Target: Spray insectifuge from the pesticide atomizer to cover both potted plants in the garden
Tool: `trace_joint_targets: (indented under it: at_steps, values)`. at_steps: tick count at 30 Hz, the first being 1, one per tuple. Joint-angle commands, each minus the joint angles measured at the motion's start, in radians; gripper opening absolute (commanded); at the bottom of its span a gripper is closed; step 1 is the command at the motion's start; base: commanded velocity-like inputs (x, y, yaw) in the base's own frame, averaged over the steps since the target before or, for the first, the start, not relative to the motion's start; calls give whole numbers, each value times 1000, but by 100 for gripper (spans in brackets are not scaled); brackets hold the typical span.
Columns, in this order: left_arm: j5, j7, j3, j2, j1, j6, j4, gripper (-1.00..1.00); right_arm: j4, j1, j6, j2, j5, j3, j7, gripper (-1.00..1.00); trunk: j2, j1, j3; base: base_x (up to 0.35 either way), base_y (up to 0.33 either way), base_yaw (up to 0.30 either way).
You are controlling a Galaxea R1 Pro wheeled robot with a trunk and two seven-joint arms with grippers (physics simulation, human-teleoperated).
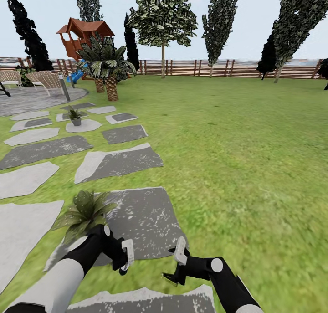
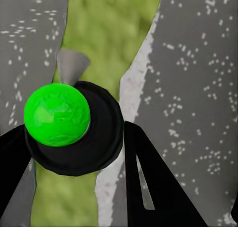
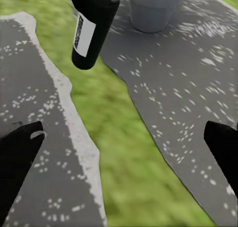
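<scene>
Garden [image 1: 237,135]: green lawn, grey stepping stones at left
Potted plants: one near [image 1: 84,212], just beyond the left gripper; one far left [image 1: 75,116]
Left gripper [image 1: 125,258]: clamped on the pesticide atomizer [image 3: 91,31], above a stone
Right gripper [image 1: 175,269]: fingers apart, holding nothing

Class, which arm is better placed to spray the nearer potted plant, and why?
Left. The left gripper holds the dark cylindrical bottle with a pale label beside the green-leaved plant in a grey pot; the right gripper is open and empty.
</scene>
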Motion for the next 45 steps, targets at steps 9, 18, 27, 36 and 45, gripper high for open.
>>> trace_joint_targets:
  at_steps: [9,18,27,36,45]
  values:
    - [3,29,-2,-24,1,-84,11,-100,-25,-1,-6,2,8,-6,6,-100,0,0,-1,0,0,0]
    - [8,59,-2,-66,1,-87,13,-100,-92,-2,-4,13,7,-6,8,-100,0,0,-1,0,0,0]
    - [10,61,-1,-93,1,-119,14,-100,-135,-7,-2,13,5,-6,21,-100,0,0,-1,0,0,0]
    - [13,62,-1,-143,1,-126,9,-100,-135,-7,-2,13,5,-6,22,-100,0,0,-1,0,0,0]
    - [31,61,3,-171,1,-135,9,-100,-135,-7,-2,13,5,-6,22,-100,0,0,-1,0,0,0]
